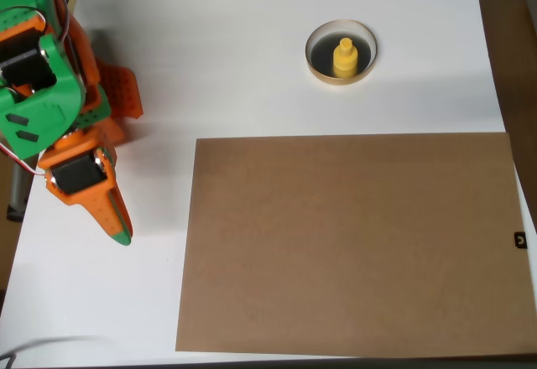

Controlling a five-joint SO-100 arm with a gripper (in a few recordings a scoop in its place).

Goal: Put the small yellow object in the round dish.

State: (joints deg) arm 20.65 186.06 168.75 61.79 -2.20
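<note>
The small yellow object point(344, 57) stands upright inside the round dish point(322, 50), a little right of the dish's middle, with its knob on top. The dish has a dark inside and a tan rim, and it rests on the white table at the upper right. My orange and green gripper point(122, 233) is far away at the left edge, pointing down the picture. Its fingers lie together in one tapered tip with nothing between them. The rest of the arm point(42, 75) rises above it at the top left.
A large brown sheet point(352, 243) lies flat over the lower right of the white table point(218, 50), its top edge just below the dish. The table's right edge runs well to the right of the dish.
</note>
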